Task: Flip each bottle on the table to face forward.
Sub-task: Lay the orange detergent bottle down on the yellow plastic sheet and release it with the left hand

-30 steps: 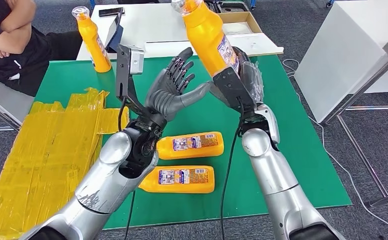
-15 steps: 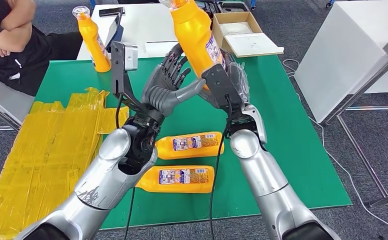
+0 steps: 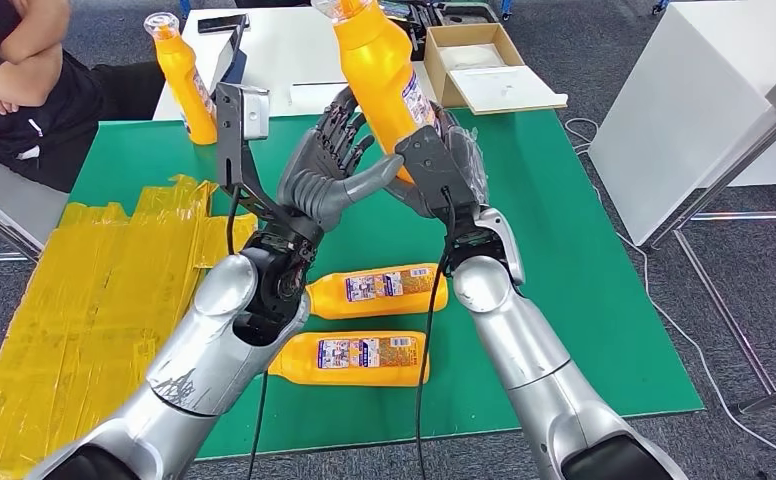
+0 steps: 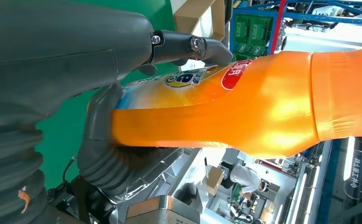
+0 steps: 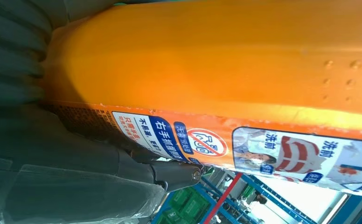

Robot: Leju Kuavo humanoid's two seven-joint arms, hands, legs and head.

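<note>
Orange detergent bottle, raised above my green desk, gripped by right robot hand; left robot hand presses its side. Two bottles lie flat; another stands beyond yellow tape. Grey floor surrounds.

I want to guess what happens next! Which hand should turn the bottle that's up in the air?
Probably the left hand. The right hand already grips the raised bottle near its base, so it is busy carrying it. The left hand's fingers touch the bottle's side, so it looks ready to take or turn it.
</note>
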